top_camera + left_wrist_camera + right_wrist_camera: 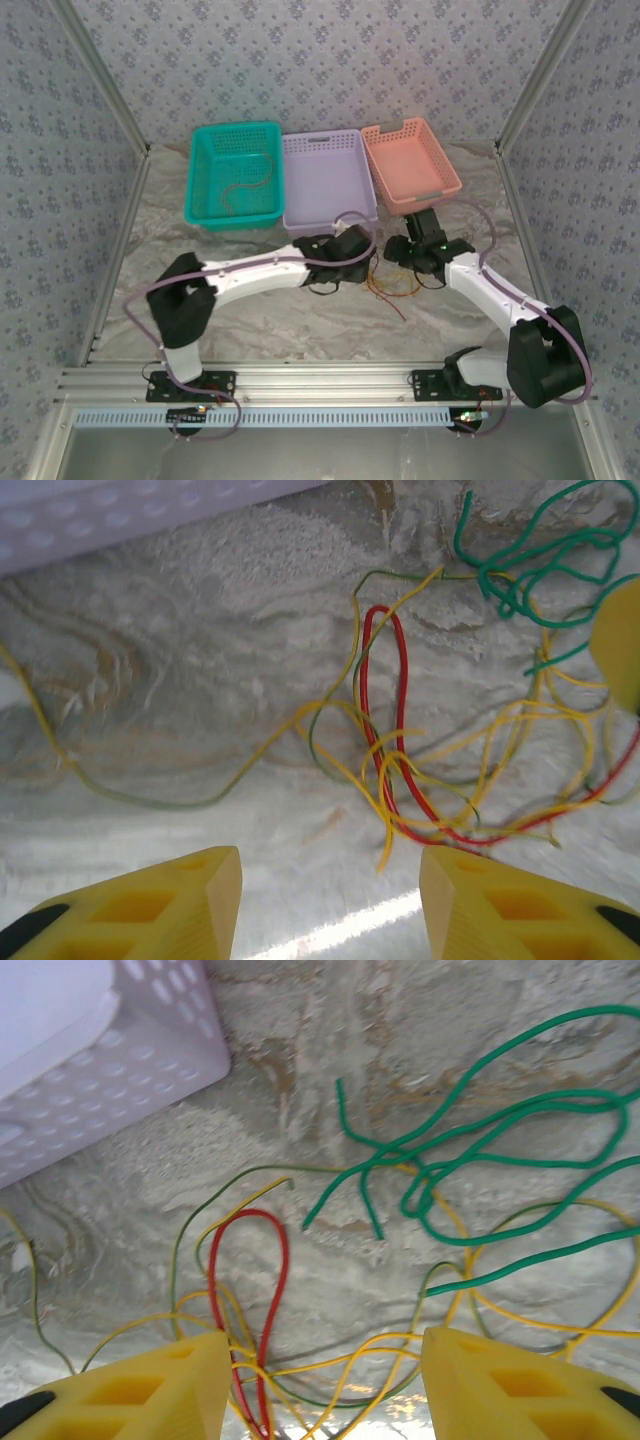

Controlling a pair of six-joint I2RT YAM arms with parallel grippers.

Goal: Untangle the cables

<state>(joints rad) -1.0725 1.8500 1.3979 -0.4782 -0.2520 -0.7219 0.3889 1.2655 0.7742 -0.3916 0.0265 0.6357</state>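
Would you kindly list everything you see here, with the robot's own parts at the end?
teal basket: 1, teal, far left
thin cable: 1, colour unclear, inside the teal basket
lavender basket: 1, lavender, far middle
salmon basket: 1, salmon, far right
green cable: at least 1, green, in the tangle
red cable: 1, red, looped among the yellow
yellow cables: several, yellow, tangled
table: 1, marbled grey
left gripper: 1, yellow fingers, open
right gripper: 1, yellow fingers, open
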